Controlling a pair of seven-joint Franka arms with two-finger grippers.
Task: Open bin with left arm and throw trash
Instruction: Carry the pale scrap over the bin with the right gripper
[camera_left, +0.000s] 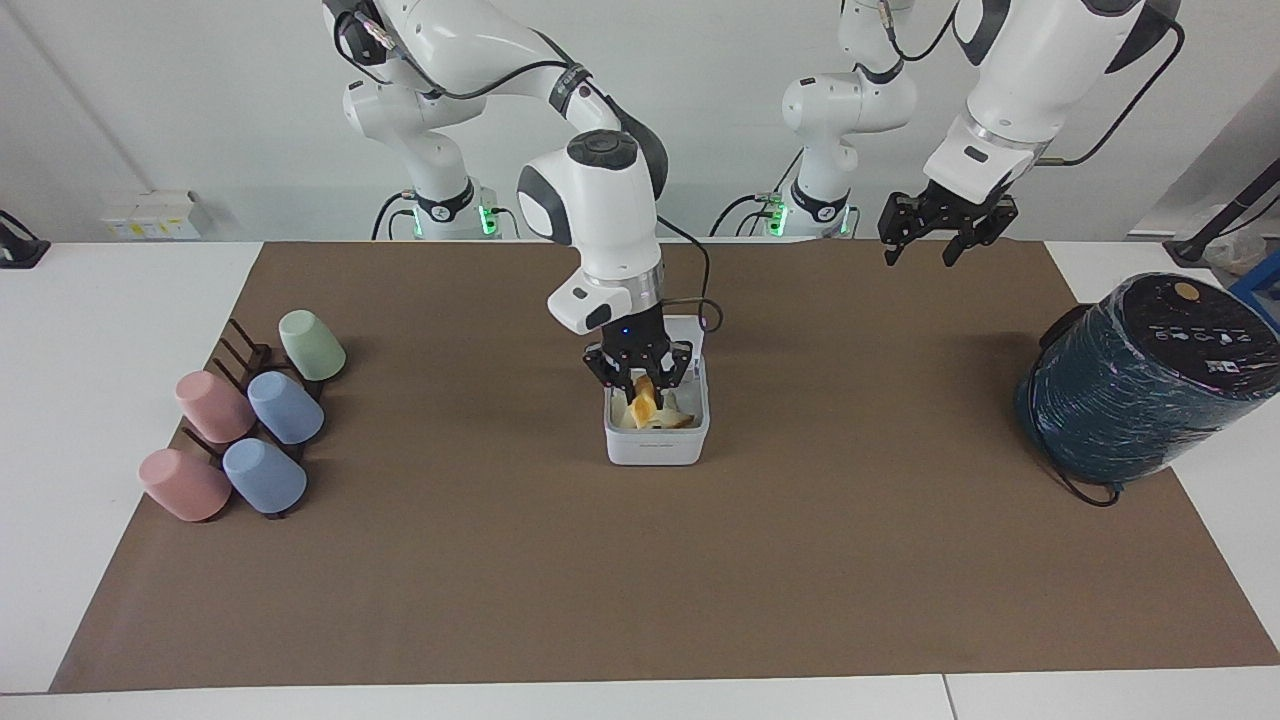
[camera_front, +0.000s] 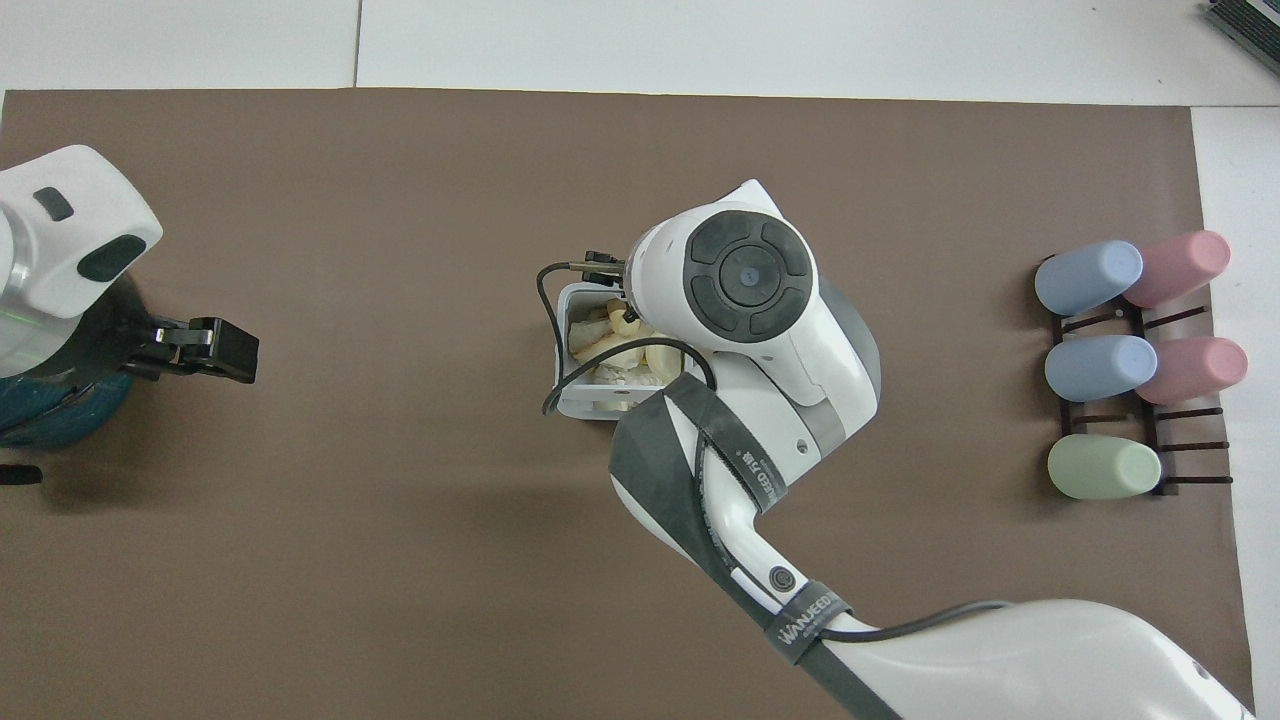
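The white bin stands open mid-mat, holding several cream scraps of trash. My right gripper hangs just over the bin's opening, shut on a yellow-orange scrap of trash that dangles into it. In the overhead view the right arm's wrist covers part of the bin, and only part of the trash shows. The raised lid is mostly hidden by that arm. My left gripper waits open and empty, high over the mat's edge by the robots; the overhead view also shows the left gripper.
A big dark teal wrapped cylinder lies at the left arm's end of the table. Pastel cups on a dark rack sit at the right arm's end. The brown mat covers the table.
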